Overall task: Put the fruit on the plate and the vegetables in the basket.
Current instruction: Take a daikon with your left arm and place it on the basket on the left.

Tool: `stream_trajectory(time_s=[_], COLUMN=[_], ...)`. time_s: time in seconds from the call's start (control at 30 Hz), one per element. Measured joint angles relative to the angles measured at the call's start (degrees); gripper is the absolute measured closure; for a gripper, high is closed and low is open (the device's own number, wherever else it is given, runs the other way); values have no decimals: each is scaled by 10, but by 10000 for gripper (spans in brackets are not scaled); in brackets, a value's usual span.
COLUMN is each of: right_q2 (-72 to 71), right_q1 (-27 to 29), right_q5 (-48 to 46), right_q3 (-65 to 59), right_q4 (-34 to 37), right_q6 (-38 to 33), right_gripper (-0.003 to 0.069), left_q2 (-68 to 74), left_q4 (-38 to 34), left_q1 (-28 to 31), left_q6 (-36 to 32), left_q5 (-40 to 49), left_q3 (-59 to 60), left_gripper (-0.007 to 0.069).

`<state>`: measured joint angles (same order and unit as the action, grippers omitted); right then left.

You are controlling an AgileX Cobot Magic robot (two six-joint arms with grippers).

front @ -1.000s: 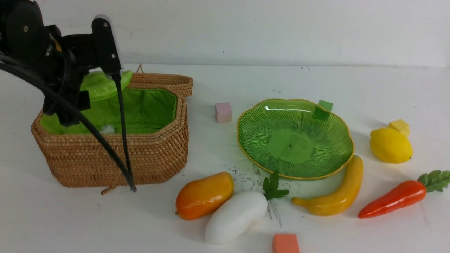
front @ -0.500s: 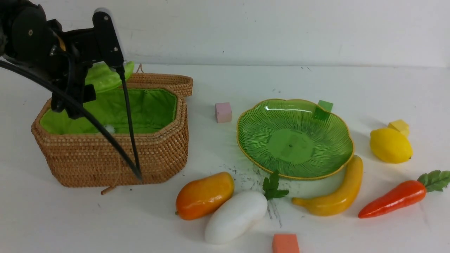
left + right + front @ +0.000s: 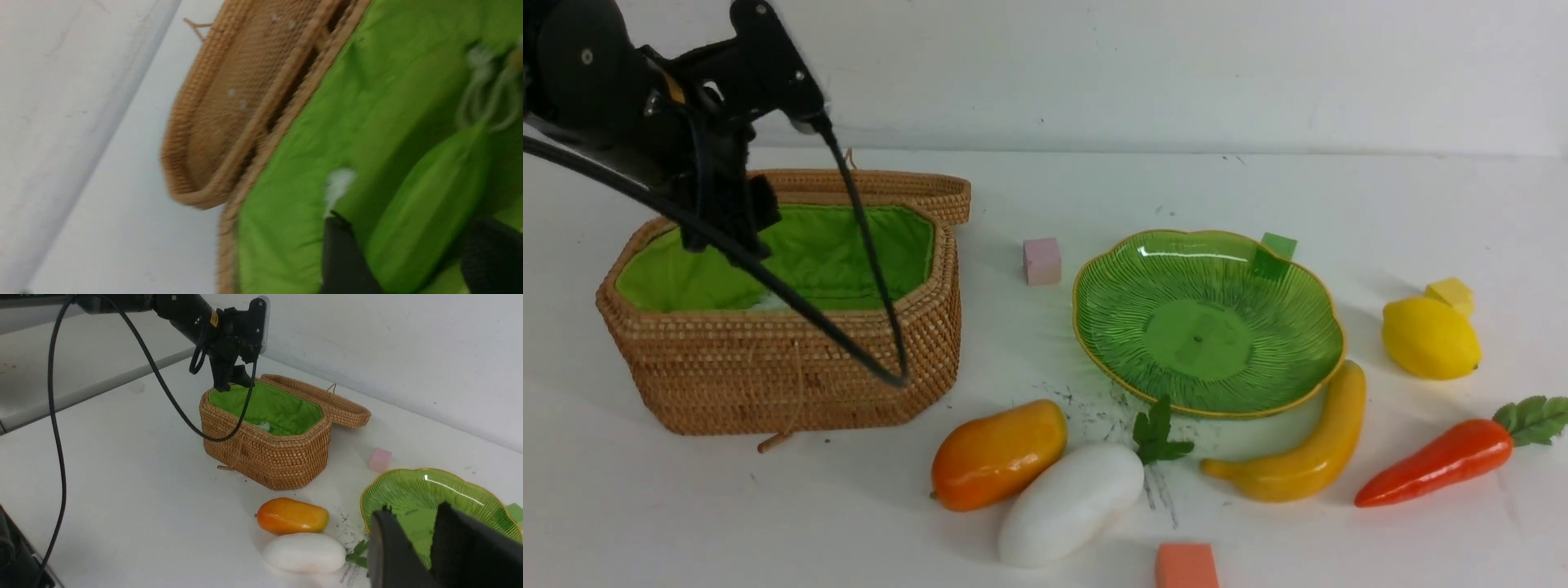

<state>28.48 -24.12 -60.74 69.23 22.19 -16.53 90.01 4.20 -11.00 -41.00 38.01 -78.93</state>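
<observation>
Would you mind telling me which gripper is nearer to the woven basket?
Left. The left gripper hangs directly over the open top of the basket; the right gripper is well away, raised high above the table.

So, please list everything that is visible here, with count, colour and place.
basket: 1, tan with green lining, table's left, lid open
gourd: 1, green, inside the basket
plate: 1, green with gold rim, centre-right, empty
mango: 1, orange-yellow, near side, between basket and plate
radish: 1, white with green leaves, beside the mango
banana: 1, yellow, at the plate's near rim
lemon: 1, yellow, right of the plate
carrot: 1, orange-red, far right
pink cube: 1, between basket and plate
green cube: 1, behind the plate
yellow cube: 1, behind the lemon
orange cube: 1, nearest edge
table: 1, white
left gripper: 1, black, above the basket, open
right gripper: 1, black, facing the plate, open, empty
</observation>
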Motion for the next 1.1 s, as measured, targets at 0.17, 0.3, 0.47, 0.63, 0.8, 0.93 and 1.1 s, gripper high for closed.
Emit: stream_trajectory(time_s=[0.17,0.3,0.47,0.63,0.8,0.93,1.1], right_q2=[0,0,0,0,0,0,0], right_q1=[0,0,0,0,0,0,0], right_q5=[-33,-77,-112,-118,-118,-118,-118], right_q3=[0,0,0,0,0,0,0], right_q4=[6,6,7,8,8,8,8], right_q6=[29,43,45,45,46,46,46], right_gripper=[478,478,474,472,467,463,456], left_q2=[-43,-43,-4,67,114,125,128], left_q4=[-81,-97,-87,-82,-47,-42,-80], left_q1=[-109,-213,-290,-331,-333,-333,-333], left_q6=[114,217,295,299,301,301,303], left_q5=[99,182,227,200,171,159,122], left_q3=[0,-1,-1,-1,-1,-1,-1], left_gripper=[616,638,621,431,218,165,174])
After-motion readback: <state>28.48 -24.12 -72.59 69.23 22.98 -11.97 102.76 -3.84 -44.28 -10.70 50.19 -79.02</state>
